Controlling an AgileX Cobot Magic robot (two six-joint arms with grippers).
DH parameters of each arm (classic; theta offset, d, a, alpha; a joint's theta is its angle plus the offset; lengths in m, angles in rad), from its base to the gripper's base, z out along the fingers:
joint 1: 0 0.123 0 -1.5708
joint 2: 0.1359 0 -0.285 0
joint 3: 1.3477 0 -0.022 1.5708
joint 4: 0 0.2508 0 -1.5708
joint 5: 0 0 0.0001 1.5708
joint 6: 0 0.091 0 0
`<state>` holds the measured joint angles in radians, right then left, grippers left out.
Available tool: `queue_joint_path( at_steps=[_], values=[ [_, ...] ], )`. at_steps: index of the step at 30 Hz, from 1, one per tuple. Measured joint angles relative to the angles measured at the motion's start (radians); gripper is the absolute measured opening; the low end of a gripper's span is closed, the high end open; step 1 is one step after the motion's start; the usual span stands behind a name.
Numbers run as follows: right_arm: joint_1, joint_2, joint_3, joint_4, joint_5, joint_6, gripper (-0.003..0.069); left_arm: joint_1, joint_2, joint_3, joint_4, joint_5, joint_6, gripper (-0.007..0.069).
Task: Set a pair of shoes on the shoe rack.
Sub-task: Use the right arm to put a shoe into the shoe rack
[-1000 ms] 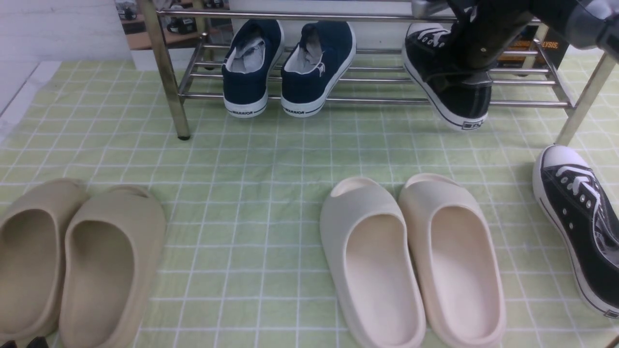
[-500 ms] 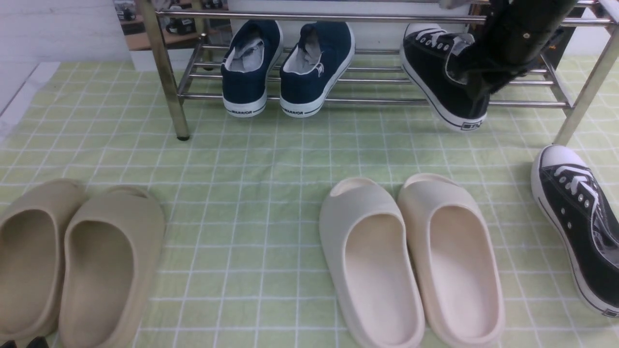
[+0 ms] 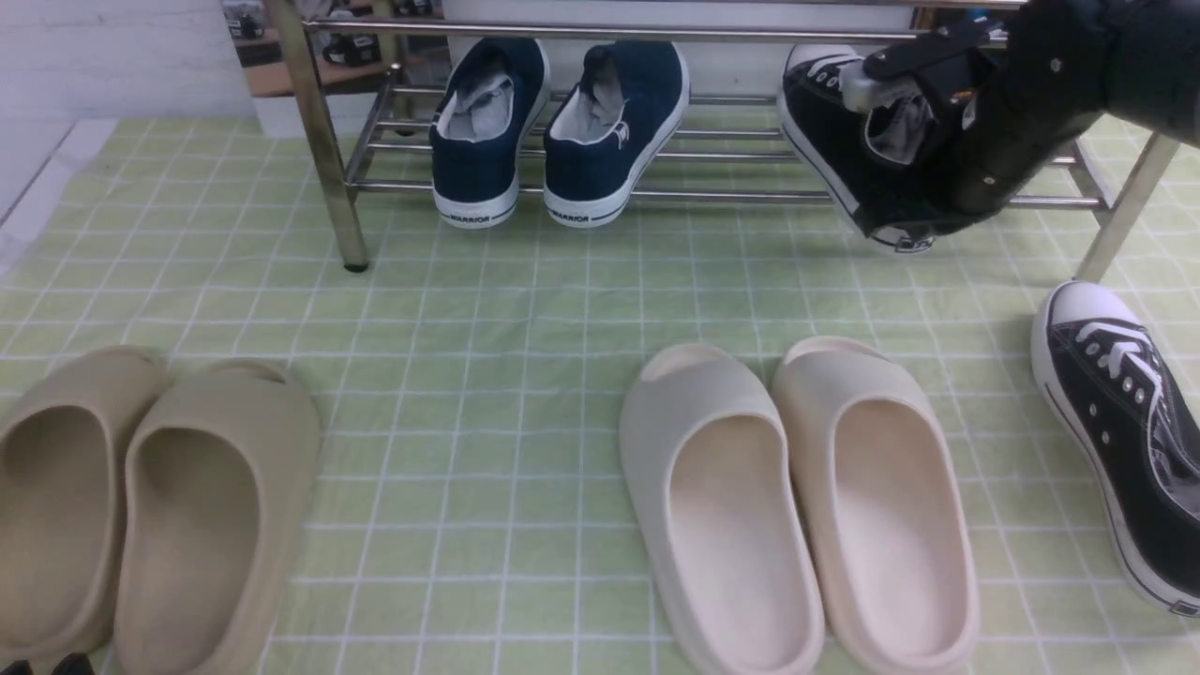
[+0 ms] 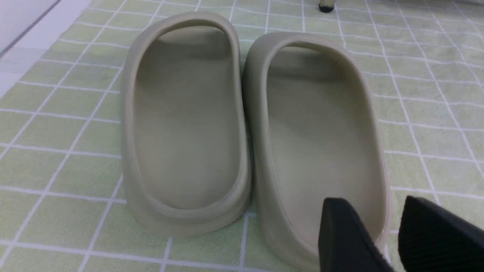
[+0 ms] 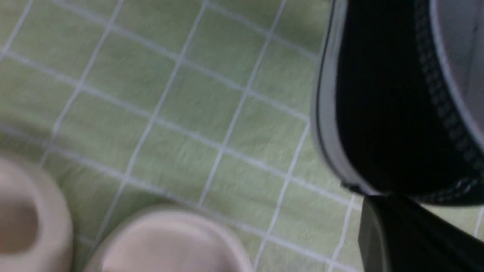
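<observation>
One black sneaker (image 3: pixel 825 112) with white laces lies tilted on the chrome shoe rack (image 3: pixel 712 196), its heel hanging over the front rail. My right gripper (image 3: pixel 914 220) is right at that heel and partly covers it. It is shut, with nothing seen between its fingers; the right wrist view shows the sneaker's heel (image 5: pixel 378 94) just beyond the gripper (image 5: pixel 382 207). The other black sneaker (image 3: pixel 1116 412) lies on the cloth at the far right. My left gripper (image 4: pixel 372 211) hovers open over the heel of a tan slide (image 4: pixel 317 124).
Two navy slip-ons (image 3: pixel 553 122) stand on the rack's left half. A cream pair of slides (image 3: pixel 797 506) sits mid-floor and a tan pair (image 3: pixel 141 506) at the left. The rack's legs (image 3: pixel 323 141) (image 3: pixel 1120 220) stand on the green checked cloth.
My right gripper has let go of the sneaker on the rack, drawn back and down to its heel, and shut. The sneaker stays on the rails. The left arm is still.
</observation>
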<state>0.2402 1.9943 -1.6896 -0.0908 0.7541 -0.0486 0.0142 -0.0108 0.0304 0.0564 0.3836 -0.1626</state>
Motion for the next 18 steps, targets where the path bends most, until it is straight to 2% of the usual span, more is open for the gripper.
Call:
queue_joint_path(
  at_steps=[8,13,15,16,18],
  values=[
    [0.000,0.021,-0.045,-0.042,-0.067,0.049,0.0000,0.000,0.000,0.000,0.000,0.000,0.000,0.0239],
    [0.000,0.021,-0.071,-0.032,-0.026,0.049,0.0027,0.000,0.000,0.000,0.000,0.000,0.000,0.0239],
    [0.000,0.021,-0.100,-0.007,0.077,0.049,0.0097,0.000,0.000,0.000,0.000,0.000,0.000,0.0239],
    [0.000,0.021,-0.102,-0.007,0.096,0.049,0.0104,0.000,0.000,0.000,0.000,0.000,0.000,0.0239],
    [0.000,0.014,-0.133,0.011,0.222,0.038,0.0214,0.000,0.000,0.000,0.000,0.000,0.000,0.0239]
  ],
)
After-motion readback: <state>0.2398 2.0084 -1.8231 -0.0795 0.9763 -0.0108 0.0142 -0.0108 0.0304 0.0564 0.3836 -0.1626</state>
